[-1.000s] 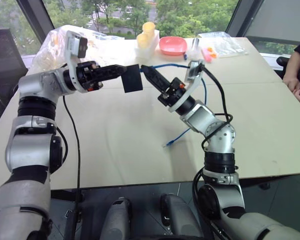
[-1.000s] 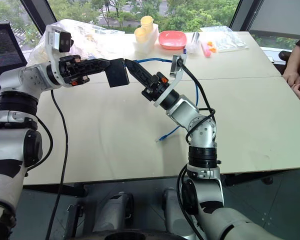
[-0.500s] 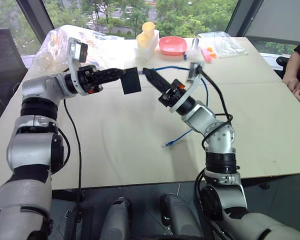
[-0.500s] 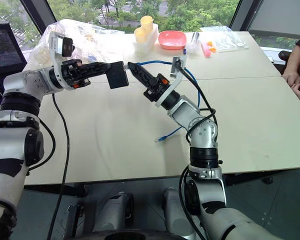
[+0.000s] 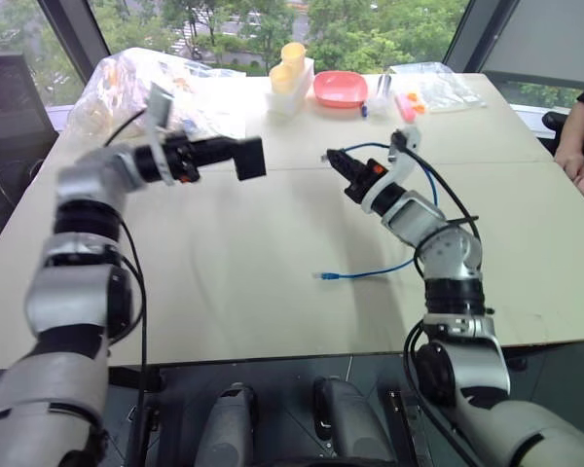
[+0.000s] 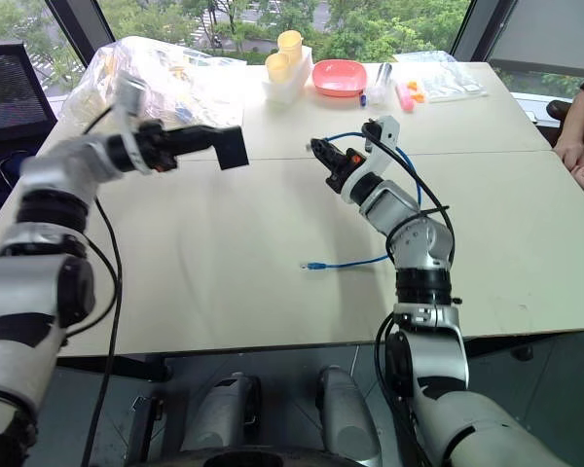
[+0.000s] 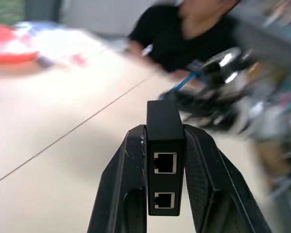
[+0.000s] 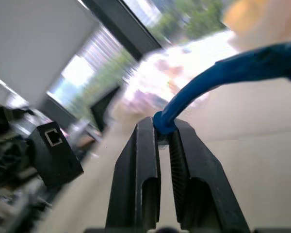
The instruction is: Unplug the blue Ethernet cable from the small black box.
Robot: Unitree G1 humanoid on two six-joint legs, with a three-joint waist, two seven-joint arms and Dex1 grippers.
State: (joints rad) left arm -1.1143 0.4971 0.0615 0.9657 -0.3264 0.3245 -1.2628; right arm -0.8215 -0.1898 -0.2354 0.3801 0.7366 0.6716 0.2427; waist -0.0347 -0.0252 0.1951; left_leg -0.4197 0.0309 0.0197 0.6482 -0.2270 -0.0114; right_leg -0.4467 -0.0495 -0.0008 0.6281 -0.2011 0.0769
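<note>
Your counter [image 5: 224, 292] sits below both raised arms. The left tool [image 5: 226, 153] clamps the small black box [image 5: 249, 158] edgewise above it, so both ports face out empty. The right tool [image 5: 333, 159] is pinched on one plug end of the blue Ethernet cable [image 5: 380, 269], well apart from the box. The cord loops behind that arm and trails down, its free plug resting on the counter. Judged: cable is already unplugged.

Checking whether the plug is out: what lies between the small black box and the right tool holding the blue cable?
Nothing: in the left eye view only bare table separates the small black box and right tool.
</note>
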